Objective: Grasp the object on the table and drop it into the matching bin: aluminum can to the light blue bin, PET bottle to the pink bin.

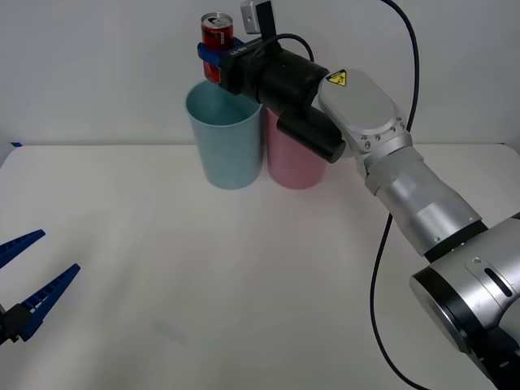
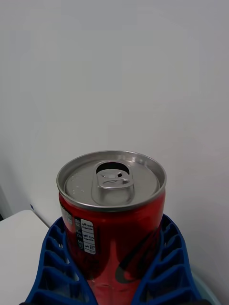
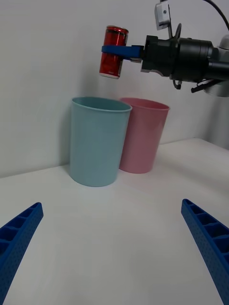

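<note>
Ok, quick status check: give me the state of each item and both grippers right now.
aluminum can: upright, opened, held in the air above the light blue bin.
light blue bin: upright on the table, beside the pink bin.
pink bin: upright on the table.
right gripper: shut on the can.
left gripper: open, well above the table, holding nothing.

Right arm stretched forward and up, tool [image 1: 213, 55] clamped, fingers level. Left tool [image 1: 28, 286] parked well above the table, fingers spread wide.
</note>
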You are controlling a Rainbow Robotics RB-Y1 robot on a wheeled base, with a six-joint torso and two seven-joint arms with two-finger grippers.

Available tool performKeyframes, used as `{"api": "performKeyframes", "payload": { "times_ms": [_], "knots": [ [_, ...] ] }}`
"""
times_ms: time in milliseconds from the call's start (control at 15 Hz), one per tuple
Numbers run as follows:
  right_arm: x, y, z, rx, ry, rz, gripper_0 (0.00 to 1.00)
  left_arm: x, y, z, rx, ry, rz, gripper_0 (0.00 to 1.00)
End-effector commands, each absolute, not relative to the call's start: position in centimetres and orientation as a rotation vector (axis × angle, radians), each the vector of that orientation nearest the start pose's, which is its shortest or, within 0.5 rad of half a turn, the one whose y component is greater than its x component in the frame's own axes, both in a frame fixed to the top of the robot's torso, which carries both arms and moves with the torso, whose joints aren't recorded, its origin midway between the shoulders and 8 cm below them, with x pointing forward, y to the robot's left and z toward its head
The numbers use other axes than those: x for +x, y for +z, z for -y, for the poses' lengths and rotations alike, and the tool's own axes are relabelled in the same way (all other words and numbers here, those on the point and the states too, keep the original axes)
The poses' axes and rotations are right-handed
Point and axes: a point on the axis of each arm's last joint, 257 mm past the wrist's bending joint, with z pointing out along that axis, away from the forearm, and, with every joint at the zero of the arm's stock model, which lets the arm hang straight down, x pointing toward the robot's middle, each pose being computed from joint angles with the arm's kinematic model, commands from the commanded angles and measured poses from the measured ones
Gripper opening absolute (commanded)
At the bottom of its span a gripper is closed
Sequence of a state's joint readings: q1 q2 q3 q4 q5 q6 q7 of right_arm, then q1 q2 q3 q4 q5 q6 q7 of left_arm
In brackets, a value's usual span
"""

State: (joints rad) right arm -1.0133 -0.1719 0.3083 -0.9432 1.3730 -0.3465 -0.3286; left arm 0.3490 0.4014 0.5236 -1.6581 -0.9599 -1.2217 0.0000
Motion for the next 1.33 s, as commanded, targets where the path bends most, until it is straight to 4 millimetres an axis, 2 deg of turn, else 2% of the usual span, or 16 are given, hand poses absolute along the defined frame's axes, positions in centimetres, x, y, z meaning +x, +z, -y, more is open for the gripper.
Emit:
{"api": "performKeyframes", "payload": {
  "times_ms": [67, 133, 200, 1067, 1333],
  "knots": [
    [65.4, 1.3, -8.4, -0.618, 0.619, -1.349, 0.07, 34.2, -16.9, -33.0, 0.465, -0.567, -1.441, 1.0],
    [65.6, 1.4, -8.3, -0.613, 0.61, -1.346, 0.76, 34.2, -16.9, -33.0, 0.465, -0.567, -1.441, 1.0],
    [65.6, 1.4, -8.2, -0.613, 0.604, -1.345, 1.0, 34.2, -16.9, -33.0, 0.465, -0.567, -1.441, 1.0],
    [65.3, 1.5, -8.4, -0.638, 0.6, -1.33, 1.0, 34.2, -16.9, -33.0, 0.465, -0.567, -1.441, 1.0],
    [64.6, 1.7, -7.1, -0.64, 0.607, -1.307, 1.0, 34.2, -16.9, -33.0, 0.465, -0.567, -1.441, 1.0]
  ]
}}
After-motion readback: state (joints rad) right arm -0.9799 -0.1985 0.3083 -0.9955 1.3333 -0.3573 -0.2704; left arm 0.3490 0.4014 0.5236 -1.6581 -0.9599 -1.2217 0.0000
